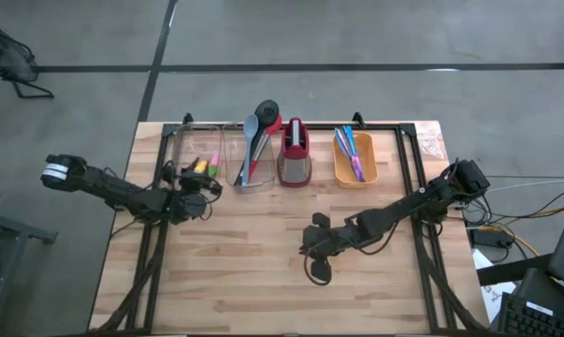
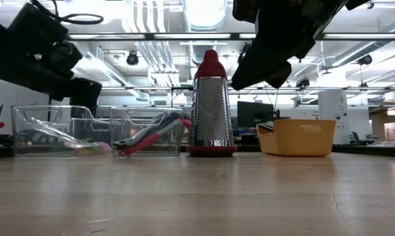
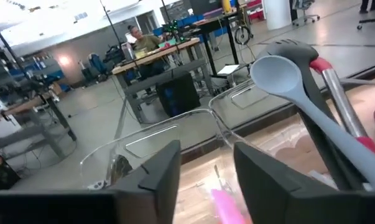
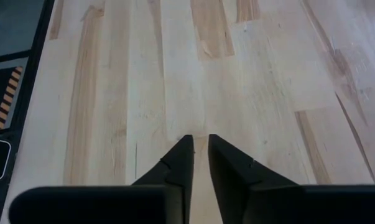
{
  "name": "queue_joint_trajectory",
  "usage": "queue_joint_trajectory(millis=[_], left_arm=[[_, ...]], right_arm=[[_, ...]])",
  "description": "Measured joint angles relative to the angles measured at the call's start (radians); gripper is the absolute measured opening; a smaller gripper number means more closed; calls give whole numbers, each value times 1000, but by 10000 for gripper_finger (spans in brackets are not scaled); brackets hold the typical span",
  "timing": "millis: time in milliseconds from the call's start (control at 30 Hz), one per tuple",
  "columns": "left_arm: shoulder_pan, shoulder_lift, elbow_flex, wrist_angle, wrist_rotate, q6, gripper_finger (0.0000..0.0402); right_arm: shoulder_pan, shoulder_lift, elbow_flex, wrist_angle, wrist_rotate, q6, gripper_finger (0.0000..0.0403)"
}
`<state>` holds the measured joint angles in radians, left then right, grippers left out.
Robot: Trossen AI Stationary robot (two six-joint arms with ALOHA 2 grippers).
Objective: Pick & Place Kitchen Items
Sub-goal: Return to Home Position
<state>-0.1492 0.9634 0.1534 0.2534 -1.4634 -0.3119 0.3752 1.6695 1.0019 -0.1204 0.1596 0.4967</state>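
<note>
Dark fingers of the left pincer [image 3: 206, 152] are seen closest, spread apart with nothing between them. This pincer is held near the far left corner of the desk [image 1: 244, 281], just beside the left clear bin [image 1: 183, 136]. Small pink, green and yellow pieces [image 1: 203, 167] are kept in that bin. One pink piece [image 3: 227, 202] is seen below the fingers, but it is too blurry to be named.

Next along the far edge, long spoons are stood in a second clear bin [image 1: 231, 159]: the grey-blue spoon [image 3: 277, 71], the black spoon [image 3: 290, 46] and the red spoon [image 3: 321, 63]. They are judged to be light and stiff, with smooth handles that may slip. Each is best gripped around the middle of its handle, not by the wide head.

Past the grater [image 1: 295, 154], thin cutlery [image 1: 350, 150] is laid in the orange bin [image 1: 370, 173]. It is judged light, flat and slippery.

Over the bare middle of the desk, the right pincer [image 4: 198, 138] is held with its fingers pressed nearly together and empty.
</note>
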Motion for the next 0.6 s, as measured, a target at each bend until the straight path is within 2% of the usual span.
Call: queue_joint_trajectory(millis=[167,300,467,600], left_arm=[[-12,0,44,1,77,-48,179],[-14,-1,107,2,189,-14,179],[-15,-1,193,23,489,63,158],[-19,6,224,140,736,79,116]], right_arm=[[0,0,0,0,4,-10,44],[0,0,0,0,74,-8,52],[-1,0,0,0,84,-22,64],[0,0,0,6,99,-50,66]])
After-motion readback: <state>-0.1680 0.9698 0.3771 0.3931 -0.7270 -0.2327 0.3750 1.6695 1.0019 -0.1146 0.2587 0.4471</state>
